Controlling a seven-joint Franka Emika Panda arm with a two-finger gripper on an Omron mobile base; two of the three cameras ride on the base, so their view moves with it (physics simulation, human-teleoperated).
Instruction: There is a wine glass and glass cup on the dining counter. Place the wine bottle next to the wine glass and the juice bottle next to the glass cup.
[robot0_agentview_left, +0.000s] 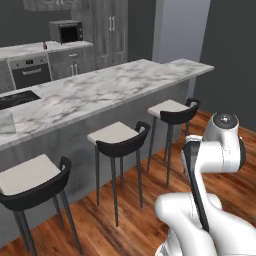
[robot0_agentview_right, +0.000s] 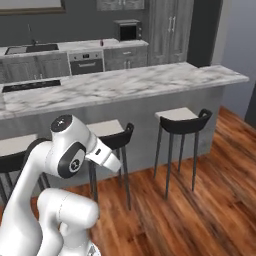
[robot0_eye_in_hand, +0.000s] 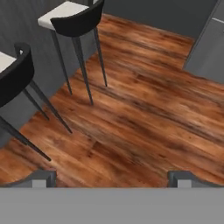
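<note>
**Marble counter ahead and above, hand open over the floor**

Wood is what my gripper (robot0_eye_in_hand: 113, 180) looks down on: a red-brown plank floor (robot0_eye_in_hand: 144, 109) with a slight shine. My two dark fingertips (robot0_eye_in_hand: 43, 178) stand as wide apart as they go, and nothing is between them. I hold nothing.

The dining counter (robot0_agentview_left: 100, 90) lies ahead of me and higher than the hand. It is a long white slab with grey veins on a grey base, and its long side runs from near left to far right. A row of stools (robot0_agentview_left: 117, 137) with pale seats, black curved backs and thin legs stands between me and it.

At the near left end of the slab there is a faint clear shape (robot0_agentview_left: 6, 121), maybe the glass cup. On the far wall counter (robot0_agentview_left: 25, 50), left of the microwave (robot0_agentview_left: 66, 31), stands a small reddish thing (robot0_agentview_left: 45, 46), perhaps the juice bottle; it is too small to be sure. Where the wine bottle and wine glass are, I cannot tell.

I judge the hand must first come up and turn forward.
</note>
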